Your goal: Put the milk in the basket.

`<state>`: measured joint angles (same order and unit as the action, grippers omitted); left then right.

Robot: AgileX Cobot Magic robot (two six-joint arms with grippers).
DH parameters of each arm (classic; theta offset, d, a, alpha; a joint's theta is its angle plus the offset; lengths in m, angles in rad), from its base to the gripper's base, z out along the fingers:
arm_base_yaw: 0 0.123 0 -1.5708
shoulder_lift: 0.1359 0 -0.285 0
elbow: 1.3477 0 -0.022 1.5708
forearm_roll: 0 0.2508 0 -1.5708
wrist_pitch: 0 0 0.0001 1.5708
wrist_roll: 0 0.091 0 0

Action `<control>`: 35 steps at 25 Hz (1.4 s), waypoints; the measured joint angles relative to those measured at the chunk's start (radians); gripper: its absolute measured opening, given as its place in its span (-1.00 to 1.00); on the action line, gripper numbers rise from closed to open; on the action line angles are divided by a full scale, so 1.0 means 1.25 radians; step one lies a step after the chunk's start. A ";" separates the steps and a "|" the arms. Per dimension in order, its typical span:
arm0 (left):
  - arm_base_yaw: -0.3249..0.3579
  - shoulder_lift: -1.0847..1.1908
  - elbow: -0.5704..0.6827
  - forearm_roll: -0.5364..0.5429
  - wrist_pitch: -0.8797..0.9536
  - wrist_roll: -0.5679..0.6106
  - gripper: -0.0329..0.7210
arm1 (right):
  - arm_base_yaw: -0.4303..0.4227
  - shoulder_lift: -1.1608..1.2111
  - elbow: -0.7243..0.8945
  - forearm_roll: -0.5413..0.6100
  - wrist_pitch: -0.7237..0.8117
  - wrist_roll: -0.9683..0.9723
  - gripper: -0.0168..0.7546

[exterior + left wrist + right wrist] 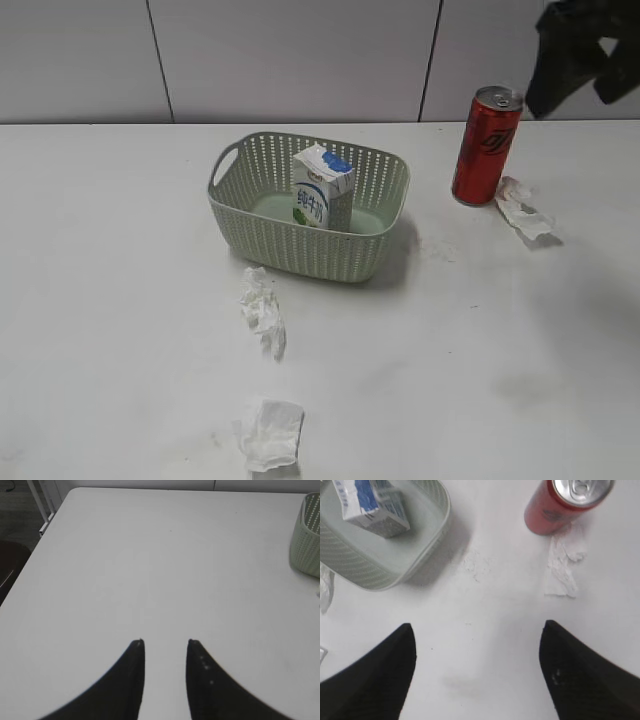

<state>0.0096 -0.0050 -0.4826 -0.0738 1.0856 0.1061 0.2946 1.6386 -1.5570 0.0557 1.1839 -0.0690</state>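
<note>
- One table (pixel 120 300), white, carries everything.
- Basket (pixel 300 250): pale green, mid-table.
- My right gripper (pixel 477 627): jaws spread wide, empty, above bare table.
- My left gripper (pixel 165 642): fingers parted, holding nothing.
- Red can (pixel 486 146): right of basket.
- Milk (pixel 322 187): upright inside the basket.

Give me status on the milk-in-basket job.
Looks done: the milk stands upright inside the basket. Nothing is in hand: the right claw is open and empty over bare table, and the left claw is empty, away from the basket. Nothing visibly left.
</note>
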 joint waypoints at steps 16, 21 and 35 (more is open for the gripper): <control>0.000 0.000 0.000 0.000 0.000 0.000 -0.31 | -0.008 -0.439 0.469 -0.012 -0.094 0.035 0.59; 0.000 0.000 0.000 0.000 0.000 0.000 -0.31 | -0.008 -0.620 0.581 -0.023 -0.118 0.036 0.59; 0.000 0.000 0.000 0.000 0.000 0.000 -0.31 | -0.008 -1.057 0.798 -0.038 -0.150 0.037 0.59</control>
<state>0.0096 -0.0050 -0.4826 -0.0738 1.0856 0.1061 0.2845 0.3177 -0.5591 0.0077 0.9959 -0.0227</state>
